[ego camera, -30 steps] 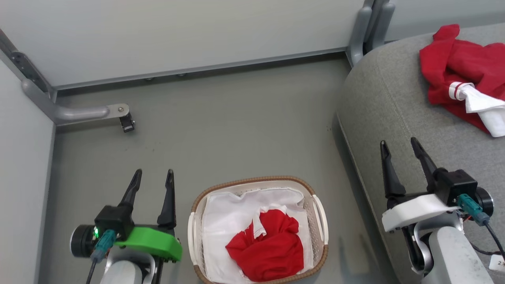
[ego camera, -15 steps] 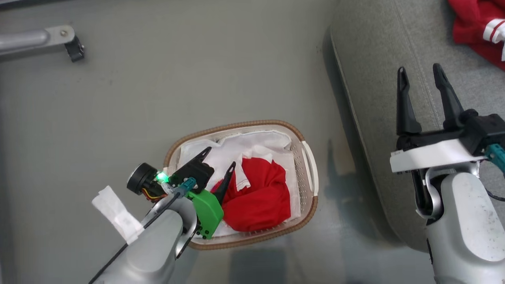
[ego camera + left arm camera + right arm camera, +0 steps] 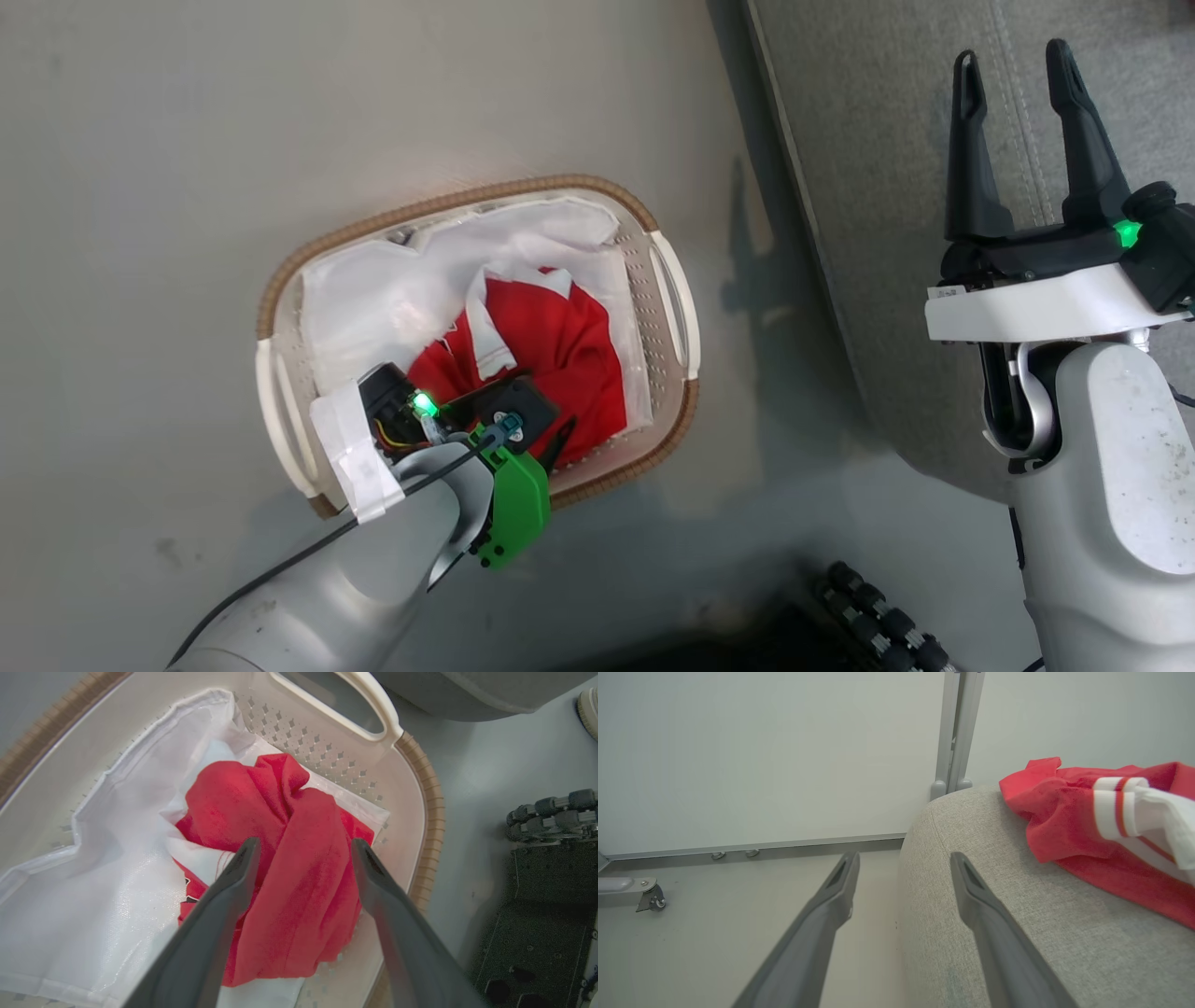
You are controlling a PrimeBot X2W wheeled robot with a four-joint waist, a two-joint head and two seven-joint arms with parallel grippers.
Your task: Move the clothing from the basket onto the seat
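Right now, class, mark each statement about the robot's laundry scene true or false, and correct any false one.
1. A red garment lies in the basket. True.
2. The left jaws are shut on it. False: they stand open, astride it.
3. A second red garment lies on the seat. True.
4. The right jaws hold a garment. False: they are open and empty.
5. The basket stands on the seat. False: it stands on the floor beside it.
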